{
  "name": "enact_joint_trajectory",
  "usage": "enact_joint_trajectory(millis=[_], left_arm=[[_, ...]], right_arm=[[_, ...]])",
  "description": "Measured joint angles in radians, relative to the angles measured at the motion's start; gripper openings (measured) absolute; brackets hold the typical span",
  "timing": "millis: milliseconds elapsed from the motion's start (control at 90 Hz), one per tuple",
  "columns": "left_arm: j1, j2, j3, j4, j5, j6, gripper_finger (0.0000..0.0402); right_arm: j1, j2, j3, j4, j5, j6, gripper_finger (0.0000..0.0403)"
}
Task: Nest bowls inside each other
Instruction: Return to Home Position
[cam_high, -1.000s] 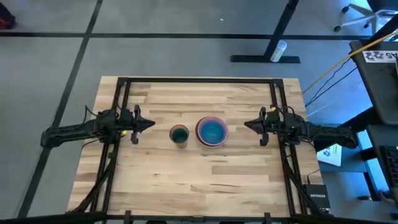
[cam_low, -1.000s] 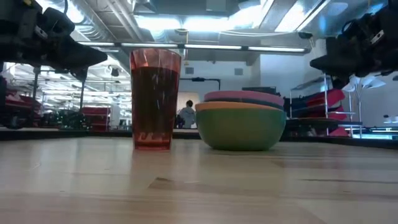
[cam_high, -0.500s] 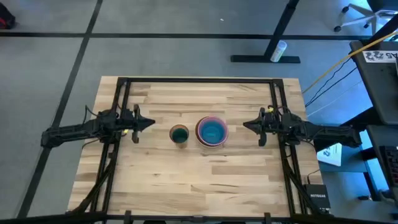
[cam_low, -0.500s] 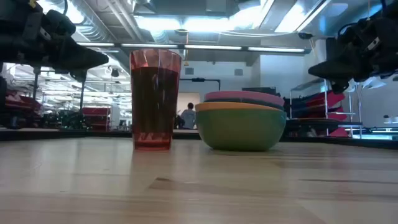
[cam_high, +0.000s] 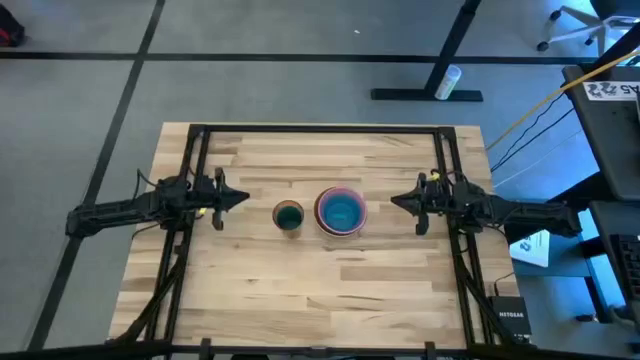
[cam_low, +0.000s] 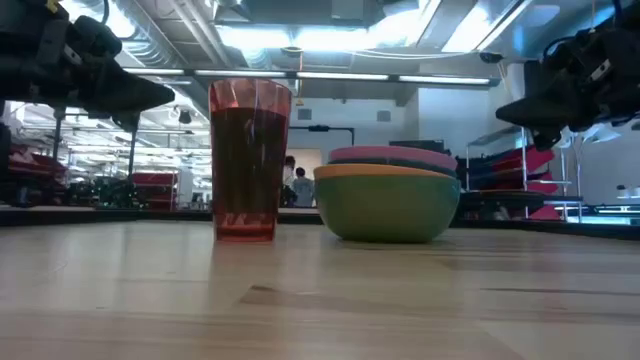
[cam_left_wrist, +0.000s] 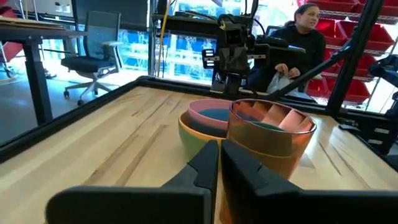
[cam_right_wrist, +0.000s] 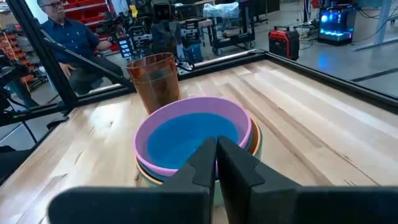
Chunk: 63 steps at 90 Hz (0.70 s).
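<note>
Over the last second my feeds showed almost nothing changing, which was what I wanted to see. The right arm (cam_high: 480, 210) had dipped and crept inward a shade and then held. The left arm (cam_high: 150, 205) had not moved that I could make out. Both hung above the desk (cam_high: 330, 290), one over each side rail, well apart from the things in the middle. The left jaws were pressed together on nothing, as the left wrist view showed, and the right jaws were likewise closed and empty. The bowls (cam_high: 340, 211) had not shifted. They sat as one nest near the middle of the desk: the green one outermost on the wood, then an orange rim, a dark rim and a pink rim, with the bright blue one innermost. Near them, on the left arm's side, the red cup (cam_low: 246, 225) stood upright with the green cup (cam_high: 288, 215) inside it, and the low view showed a clear gap between cup and nest. The only other movement was a person (cam_low: 300, 187) far off in the room, who had stepped a little aside. I judged the nesting finished and the arms simply parking. With the jaws clear of both the stack and the cup, I saw little left that could disturb them.
</note>
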<state>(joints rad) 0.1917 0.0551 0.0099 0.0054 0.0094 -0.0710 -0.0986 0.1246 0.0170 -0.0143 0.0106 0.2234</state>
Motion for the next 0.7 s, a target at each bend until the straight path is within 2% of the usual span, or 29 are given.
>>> enact_joint_trajectory(millis=[344,700], left_arm=[[0.045,0.018,0.000,-0.001,-0.016,0.029,0.0000],[0.084,0.194,0.000,-0.001,-0.013,0.049,0.0000]], right_arm=[[0.000,0.021,0.000,-0.001,-0.001,-0.006,0.0000],[0.000,0.050,0.000,-0.001,-0.002,0.013,0.0000]])
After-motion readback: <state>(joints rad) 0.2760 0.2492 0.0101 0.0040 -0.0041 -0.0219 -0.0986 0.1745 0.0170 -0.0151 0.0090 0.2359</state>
